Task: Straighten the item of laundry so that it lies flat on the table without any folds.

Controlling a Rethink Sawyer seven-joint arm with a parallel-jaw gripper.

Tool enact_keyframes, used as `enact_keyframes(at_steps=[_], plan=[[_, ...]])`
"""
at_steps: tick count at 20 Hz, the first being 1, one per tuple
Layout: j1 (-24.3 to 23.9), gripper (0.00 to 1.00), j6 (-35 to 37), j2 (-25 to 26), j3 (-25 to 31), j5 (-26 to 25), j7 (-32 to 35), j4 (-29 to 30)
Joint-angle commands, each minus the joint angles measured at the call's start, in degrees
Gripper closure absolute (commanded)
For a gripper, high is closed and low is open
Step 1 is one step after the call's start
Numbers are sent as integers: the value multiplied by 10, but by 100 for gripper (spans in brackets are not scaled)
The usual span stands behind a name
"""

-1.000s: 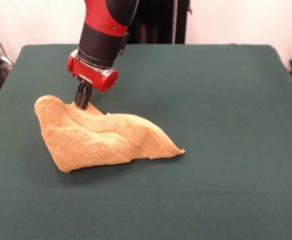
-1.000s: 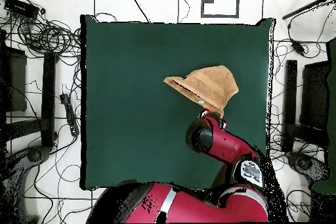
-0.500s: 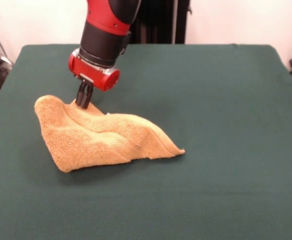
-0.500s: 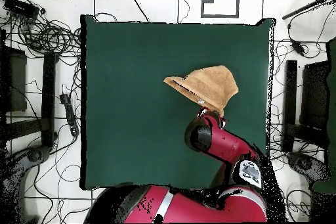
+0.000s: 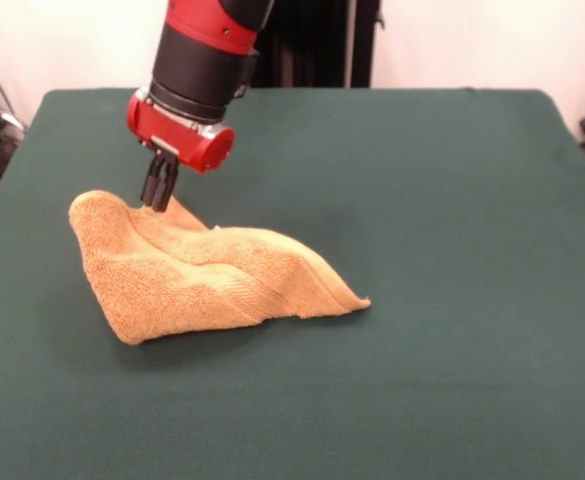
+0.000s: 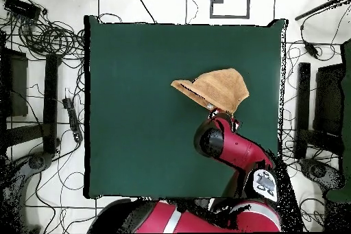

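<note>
Towel status: small orange-tan terry towel (image 5: 197, 275) sits folded in a bunched wedge on the left half of the dark green felt-covered table (image 5: 452, 250), ridge running to a point on the right. Red-and-black arm's gripper (image 5: 157, 190) has shifted up and slightly left over the last second; black fingers look pressed together, pinching the towel's far edge. Overhead: towel (image 6: 216, 88) is right of table (image 6: 137, 108) centre, fan-shaped, layers doubled; gripper hidden under the wrist at its near edge. Judgement: the lift has not begun, nothing unfolded yet.
</note>
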Motion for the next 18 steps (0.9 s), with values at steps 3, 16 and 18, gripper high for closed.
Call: enact_keyframes(at_steps=[3, 16, 18], plan=[[21, 0, 47, 16, 24, 25, 85, -17], [13, 0, 47, 20, 57, 73, 145, 28], [24, 0, 35, 27, 50, 84, 150, 30]])
